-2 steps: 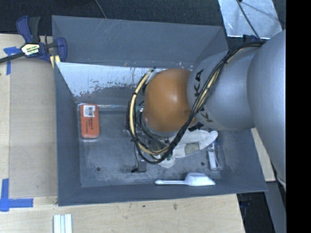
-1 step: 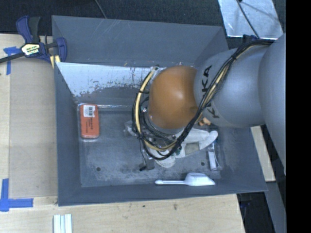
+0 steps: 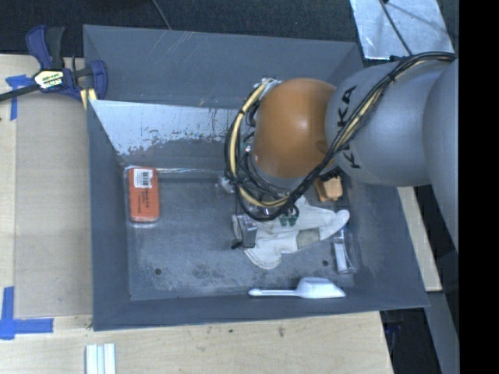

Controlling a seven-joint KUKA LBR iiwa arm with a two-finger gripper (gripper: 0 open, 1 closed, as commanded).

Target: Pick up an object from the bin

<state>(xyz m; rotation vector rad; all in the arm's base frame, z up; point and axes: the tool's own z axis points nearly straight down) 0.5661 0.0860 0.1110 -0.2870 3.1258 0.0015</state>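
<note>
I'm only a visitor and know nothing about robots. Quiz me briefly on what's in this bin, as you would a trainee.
1. True or false: the orange block lies at the left of the bin, apart from the end effector.
2. Which lies nearest the bin's lower wall in the view? A) white scoop B) blue ball C) green cup
3. Fill in: the crumpled white thing by the end effector is a ____.
Key: 1 true; 2 A; 3 cloth.

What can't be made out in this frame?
Camera view:
White crumpled thing: upper part hidden under the gripper and cables; kind unclear.
Small orange thing at the right: mostly covered by the arm.
Orange block: label print too small to read.
</note>
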